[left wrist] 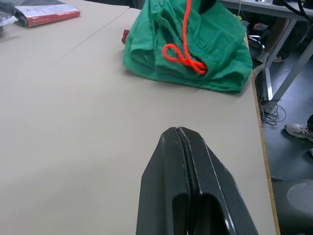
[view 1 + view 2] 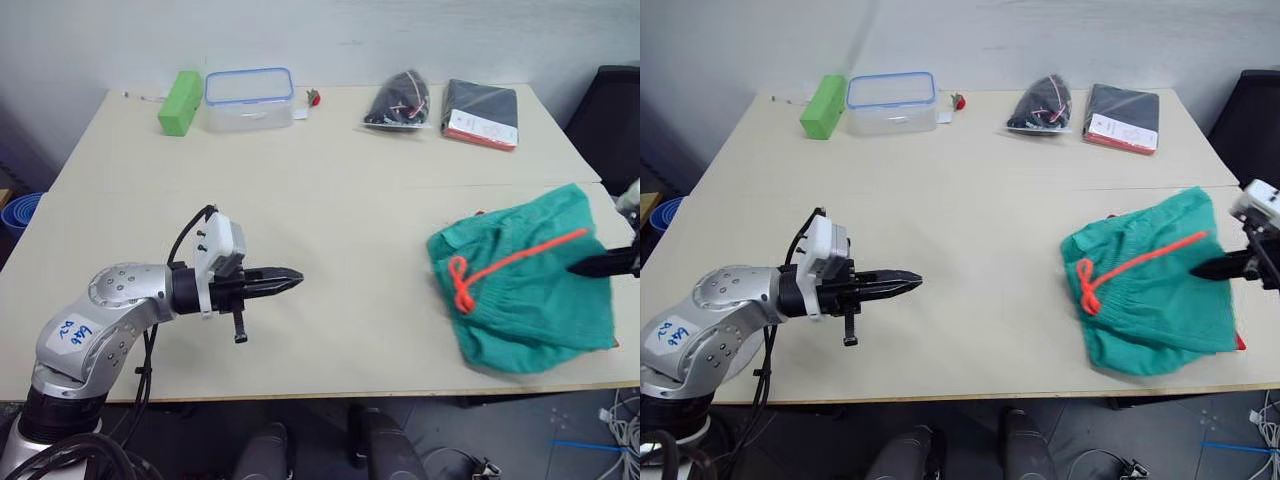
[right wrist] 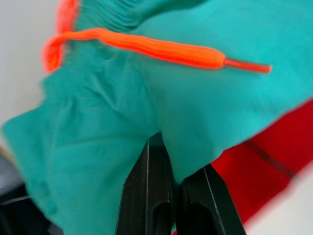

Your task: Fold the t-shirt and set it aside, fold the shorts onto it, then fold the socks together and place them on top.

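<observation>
The long pale beige bench [image 2: 330,250] carries all items. The largest task item, the teal-green cloth shorts with gathered waistband [image 2: 525,290], lies bunched and roughly folded at the bench's right end, near its front edge, part of the cloth reaching the right edge. The orange drawstring [image 2: 500,265] trails across the top, looped at the waistband side. A strip of bright red cloth, judged to be the t-shirt [image 3: 274,161], shows beneath the shorts on their right side, so the shorts rest on it.

The right gripper [image 2: 1225,268] has its two black fingers pressed together on a fold of the teal cloth near the right bench edge; it is grasping the shorts. The left gripper [image 2: 275,281] hangs over the bare front-left part of the bench, well apart from the garments, fingers clenched on nothing.

Along the far edge stand a green block [image 2: 179,101], a clear lidded plastic box with blue rim [image 2: 249,98], a dark bagged bundle [image 2: 400,100] and a flat black packet with red trim [image 2: 481,113]. The socks cannot be identified.

Handling judgement: the shorts are light, limp and unbreakable; they will sag and unfold if lifted by one point. The gathered waistband is the thickest, firmest hold. The drawstring would probably slide if pinched alone.
</observation>
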`<state>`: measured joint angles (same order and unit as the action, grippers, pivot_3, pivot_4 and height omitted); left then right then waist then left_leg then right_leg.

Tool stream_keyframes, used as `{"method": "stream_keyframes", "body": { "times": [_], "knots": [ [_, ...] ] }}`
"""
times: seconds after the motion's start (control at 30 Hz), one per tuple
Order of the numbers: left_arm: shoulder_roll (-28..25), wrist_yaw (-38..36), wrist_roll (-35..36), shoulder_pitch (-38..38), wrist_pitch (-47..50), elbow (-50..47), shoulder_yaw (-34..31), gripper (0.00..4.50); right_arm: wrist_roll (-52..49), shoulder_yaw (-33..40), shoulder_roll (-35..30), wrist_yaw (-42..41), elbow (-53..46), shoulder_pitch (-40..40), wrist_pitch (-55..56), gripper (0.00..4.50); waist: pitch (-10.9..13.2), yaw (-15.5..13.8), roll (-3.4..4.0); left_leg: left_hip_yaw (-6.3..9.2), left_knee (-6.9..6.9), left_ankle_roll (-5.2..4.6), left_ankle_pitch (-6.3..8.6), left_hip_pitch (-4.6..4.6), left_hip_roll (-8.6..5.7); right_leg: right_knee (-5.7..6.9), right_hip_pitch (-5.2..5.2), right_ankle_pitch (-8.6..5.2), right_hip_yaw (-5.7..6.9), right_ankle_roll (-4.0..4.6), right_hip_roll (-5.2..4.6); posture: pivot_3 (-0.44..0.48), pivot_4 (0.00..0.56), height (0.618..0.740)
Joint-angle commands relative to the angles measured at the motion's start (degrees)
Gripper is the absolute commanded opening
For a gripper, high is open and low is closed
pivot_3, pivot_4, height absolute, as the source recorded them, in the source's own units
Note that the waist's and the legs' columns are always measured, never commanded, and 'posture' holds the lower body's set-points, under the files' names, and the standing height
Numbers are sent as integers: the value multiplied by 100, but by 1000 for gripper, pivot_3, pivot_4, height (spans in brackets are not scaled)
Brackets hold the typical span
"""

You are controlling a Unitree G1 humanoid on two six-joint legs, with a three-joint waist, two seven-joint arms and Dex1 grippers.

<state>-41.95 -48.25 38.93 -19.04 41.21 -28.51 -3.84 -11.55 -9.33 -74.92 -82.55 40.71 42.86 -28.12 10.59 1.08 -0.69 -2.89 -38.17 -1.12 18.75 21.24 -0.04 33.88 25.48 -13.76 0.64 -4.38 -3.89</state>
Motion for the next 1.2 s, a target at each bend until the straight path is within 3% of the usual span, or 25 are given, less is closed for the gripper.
{"method": "stream_keyframes", "body": {
  "times": [0.03,0.17,0.27,0.47,0.63,0.73,0.8,0.9,1.07,1.2],
  "knots": [
    [7,6,-30,-33,-112,-84,1,0,456,189,299,744,922,208,677,14,0,28,0,-5,0,0,0,-2,0,1,0,1,-8,0,0,0,150,740],
    [1,13,-31,-28,-98,-111,5,0,558,462,550,1277,1426,299,843,14,3,44,7,-12,0,36,-21,-6,0,11,1,24,-46,-40,-17,0,150,740],
    [-11,-6,-39,-65,-92,-79,3,0,360,758,560,1242,1386,161,520,703,10,36,19,-11,0,36,-22,-7,0,15,2,25,-54,-41,0,0,150,740],
    [-25,-52,-57,-66,-116,-43,-7,0,237,1461,392,1740,1379,-47,412,2776,10,36,19,-15,-1,31,-20,-10,0,17,1,29,-76,-48,10,0,150,740],
    [-45,-32,-127,-39,-138,27,-50,0,170,2107,-53,2208,2066,131,1086,4455,10,12,28,-15,-1,29,-20,-9,-5,18,1,30,-80,-48,12,0,150,740],
    [-9,98,-318,-29,-236,161,-56,0,-197,2419,180,1878,1857,696,1252,4455,11,79,27,-23,-2,5,-9,-12,-6,14,0,30,-86,-50,15,0,150,740],
    [1,222,-557,27,-388,294,-51,0,-613,2516,543,1411,1215,947,893,4455,14,139,22,-71,4,-1,-6,-16,6,11,-7,36,-93,-60,34,0,150,740],
    [-36,388,-825,170,-517,395,-122,0,-1572,2554,1109,807,-793,577,-160,4455,18,220,14,-81,3,8,-10,-30,25,19,-16,38,-100,-61,42,0,150,740],
    [-200,823,-1212,816,-544,216,-587,0,-2970,2130,2158,885,-4180,-170,-1403,4455,20,95,10,-47,3,60,-7,-55,67,83,-1,27,-105,-38,38,0,150,740],
    [-211,1325,-1457,1858,-376,-314,-1499,0,-3311,1599,2867,1035,-5418,-431,-1452,4455,21,25,9,-28,6,64,12,-47,84,88,9,9,-75,-6,37,0,150,740]
  ]
}}
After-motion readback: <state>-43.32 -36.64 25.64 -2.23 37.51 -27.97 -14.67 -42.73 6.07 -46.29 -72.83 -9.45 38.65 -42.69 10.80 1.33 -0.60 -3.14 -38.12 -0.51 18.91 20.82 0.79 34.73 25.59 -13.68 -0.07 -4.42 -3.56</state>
